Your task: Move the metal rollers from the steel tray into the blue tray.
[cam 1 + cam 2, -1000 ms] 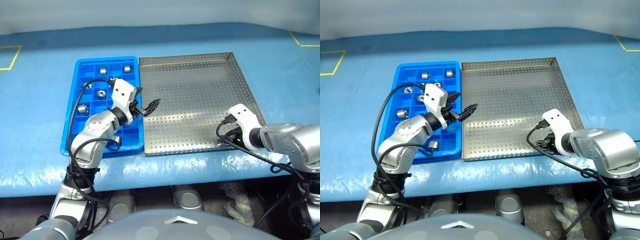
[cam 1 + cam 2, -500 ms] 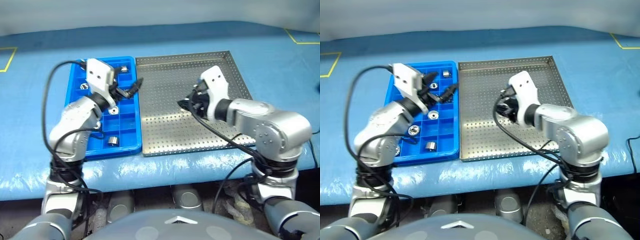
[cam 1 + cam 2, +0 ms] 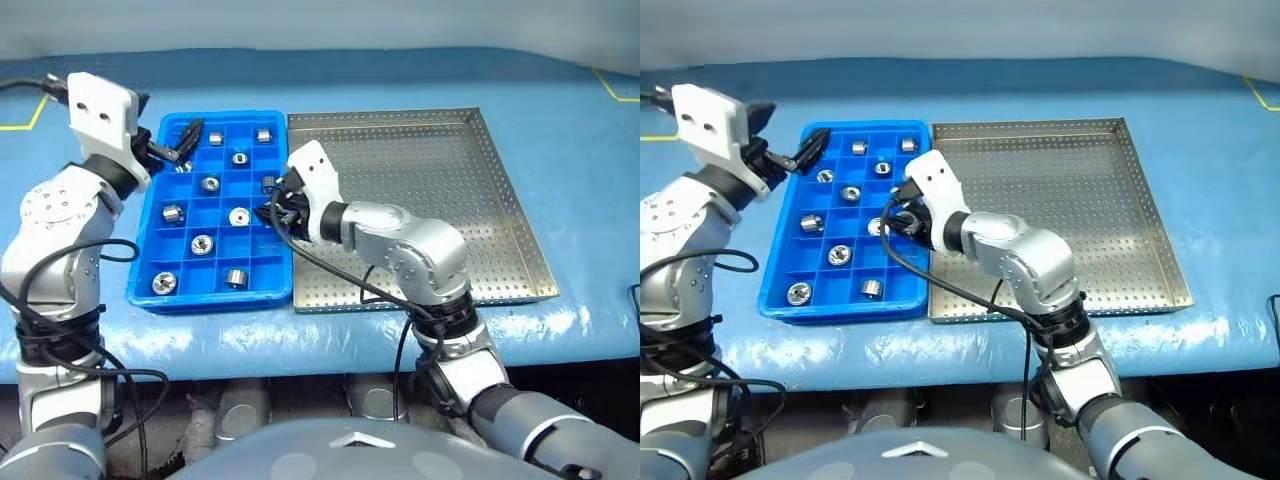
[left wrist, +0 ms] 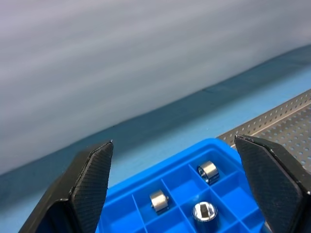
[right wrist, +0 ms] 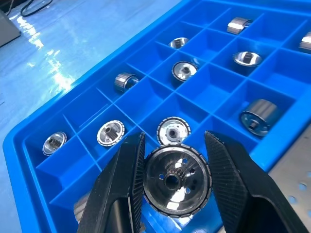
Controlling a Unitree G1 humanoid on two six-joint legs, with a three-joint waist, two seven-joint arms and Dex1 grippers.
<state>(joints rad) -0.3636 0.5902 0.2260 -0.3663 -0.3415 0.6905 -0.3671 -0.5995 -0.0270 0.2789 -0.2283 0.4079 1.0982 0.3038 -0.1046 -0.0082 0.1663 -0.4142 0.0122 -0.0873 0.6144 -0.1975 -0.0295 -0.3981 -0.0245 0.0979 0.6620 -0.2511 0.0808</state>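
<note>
A blue-covered counter carries the grey perforated steel tray at frame centre-right, bare, touching the bright blue gridded plastic tray at centre-left, whose compartments hold shiny silver metal rollers. The right gripper pinches one roller above the blue tray's right edge. The left gripper gapes wide at upper left.

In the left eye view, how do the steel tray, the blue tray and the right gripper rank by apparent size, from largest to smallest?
1. steel tray
2. blue tray
3. right gripper, unsure, because it hangs nearer the camera than the trays.
</note>
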